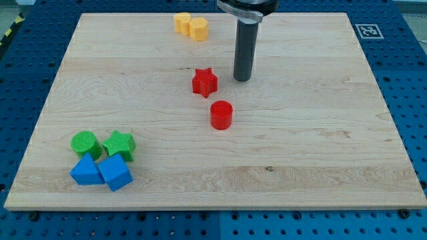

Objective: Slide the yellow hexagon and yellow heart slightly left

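Note:
The yellow heart (182, 22) and the yellow hexagon (199, 29) sit touching each other near the top edge of the wooden board (320, 133), left of centre. My tip (242, 79) rests on the board below and to the right of the yellow pair, well apart from them. It stands just right of the red star (205, 82), with a small gap between them.
A red cylinder (221, 115) lies below the red star. At the board's bottom left is a cluster: a green cylinder (85, 143), a green star (119, 144), a blue triangular block (85, 170) and a blue cube-like block (115, 173).

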Motion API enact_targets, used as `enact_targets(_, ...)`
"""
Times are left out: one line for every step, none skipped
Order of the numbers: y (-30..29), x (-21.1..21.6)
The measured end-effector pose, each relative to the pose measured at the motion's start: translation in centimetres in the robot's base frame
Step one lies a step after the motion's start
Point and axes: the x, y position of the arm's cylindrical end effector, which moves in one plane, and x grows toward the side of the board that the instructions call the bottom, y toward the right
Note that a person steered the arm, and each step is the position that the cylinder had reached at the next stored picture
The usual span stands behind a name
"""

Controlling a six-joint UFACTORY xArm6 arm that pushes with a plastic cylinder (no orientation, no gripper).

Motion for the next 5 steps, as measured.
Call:
enact_targets(-0.3, -2.6)
enact_targets(0.6, -5.1)
enact_targets(1.2, -6.8)
enact_targets(1.2, -9.4)
enact_targets(0.6, -12.0)
